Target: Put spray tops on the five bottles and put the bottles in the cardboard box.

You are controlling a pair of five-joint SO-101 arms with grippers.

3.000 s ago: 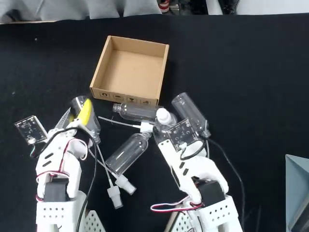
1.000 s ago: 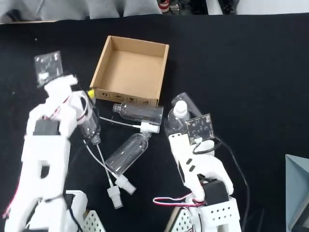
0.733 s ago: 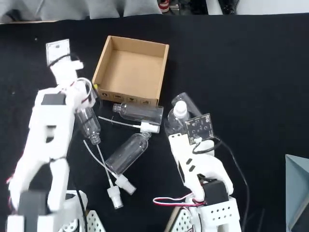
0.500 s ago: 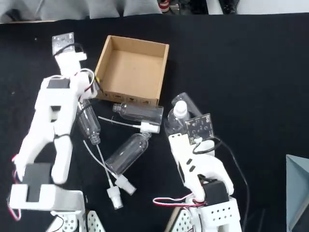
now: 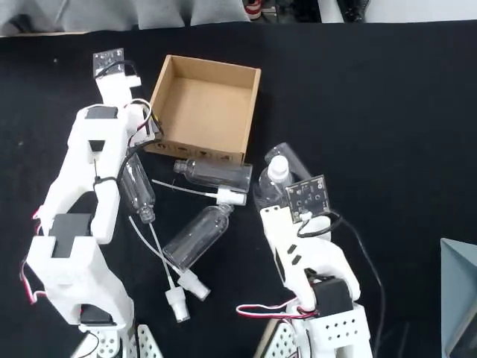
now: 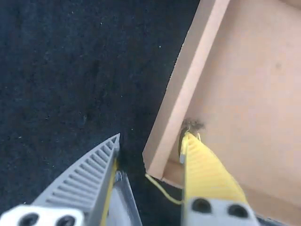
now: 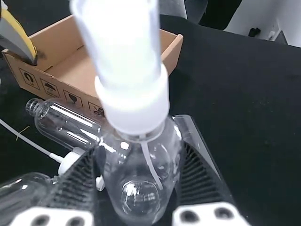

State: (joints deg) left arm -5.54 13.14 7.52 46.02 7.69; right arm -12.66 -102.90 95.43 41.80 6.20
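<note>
**Right jaws pinching a capped bottle – left jaws spread over a box corner**

Nearest the arm bases, two white spray tops (image 5: 177, 302) with thin dip tubes lay on the black, cloth-like counter (image 5: 387, 112), just beside a clear plastic bottle (image 5: 197, 235) lying on its side. Farther on, the right jaws pinched a clear, round-shouldered capped bottle (image 7: 138, 188) between ribbed dark pads, its smooth white spray top (image 7: 127, 70) fitted. Another clear bottle (image 5: 216, 173) lay along the front wall of the matte brown, square cardboard box (image 6: 183, 89). The left jaws stood spread astride the box's corner – yellow finger (image 6: 204, 174) inside the wall, grey ribbed finger (image 6: 89, 179) outside.
</note>
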